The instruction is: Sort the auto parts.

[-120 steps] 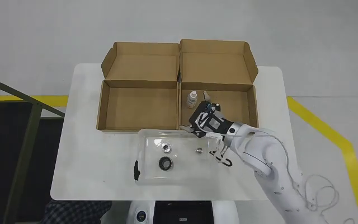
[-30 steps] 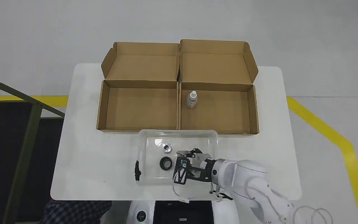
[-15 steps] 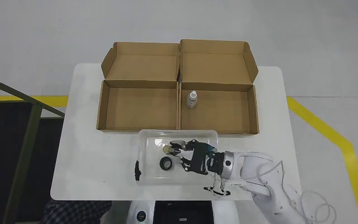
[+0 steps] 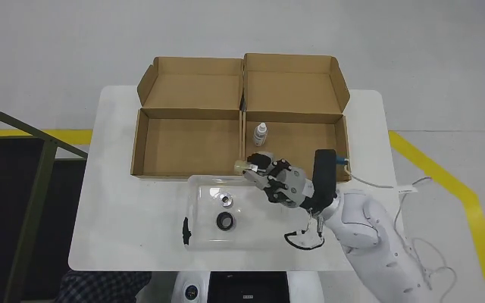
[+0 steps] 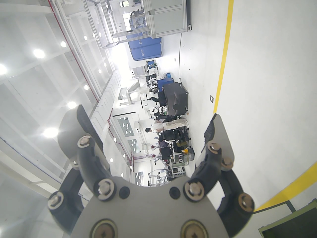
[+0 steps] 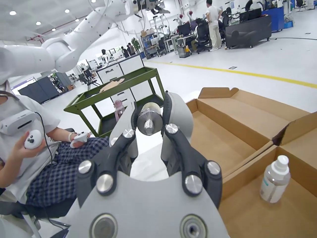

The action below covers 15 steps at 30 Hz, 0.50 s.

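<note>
Pinching a small metal part [image 6: 148, 122] at its tips, the right claw [image 4: 256, 168] hangs above the seam between the left box [image 4: 189, 148] and right box [image 4: 303, 151], over their near walls. The part's long axis runs out along the fingers, toward the left box, so that looks the shorter drop.

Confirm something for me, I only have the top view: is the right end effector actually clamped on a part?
Observer: Yes. The right wrist view shows the right end effector shut on a short metal cylinder with a pale end.
Operator: What about the left end effector?
Observer: In its own wrist view the left end effector is open and empty.
Operator: Where is it?
Observer: The right wrist view shows that arm raised high above the table, facing out into the room.
</note>
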Available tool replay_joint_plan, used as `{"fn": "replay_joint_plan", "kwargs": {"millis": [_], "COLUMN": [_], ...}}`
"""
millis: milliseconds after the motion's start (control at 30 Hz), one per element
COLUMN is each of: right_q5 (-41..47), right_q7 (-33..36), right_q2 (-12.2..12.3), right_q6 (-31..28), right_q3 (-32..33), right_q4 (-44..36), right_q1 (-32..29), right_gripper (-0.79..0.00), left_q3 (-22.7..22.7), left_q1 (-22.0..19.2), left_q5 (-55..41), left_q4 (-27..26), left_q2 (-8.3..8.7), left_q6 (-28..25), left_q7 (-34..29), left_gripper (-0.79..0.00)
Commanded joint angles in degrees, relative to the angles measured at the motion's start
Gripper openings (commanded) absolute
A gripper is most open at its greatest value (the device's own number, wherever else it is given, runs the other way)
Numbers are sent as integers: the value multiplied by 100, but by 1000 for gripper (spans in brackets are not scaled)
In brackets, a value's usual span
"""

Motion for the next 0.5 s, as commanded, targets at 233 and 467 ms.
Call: {"fn": "replay_joint_plan", "kwargs": {"millis": [233,467], "right_q5": [404,512], "right_q7": [-175,-237], "right_q2": [16,16], "right_q6": [-97,-73], "right_q3": [291,433], "right_q4": [-108,-189], "right_q1": [-83,-91], "right_gripper": [-785,-785], "left_q3": [0,0], "left_q1": [0,0], "left_q5": [0,0], "left_q4": [0,0], "left_q2": [0,0], "left_q6": [0,0], "left_q7": [0,0], "left_gripper": [0,0]}}
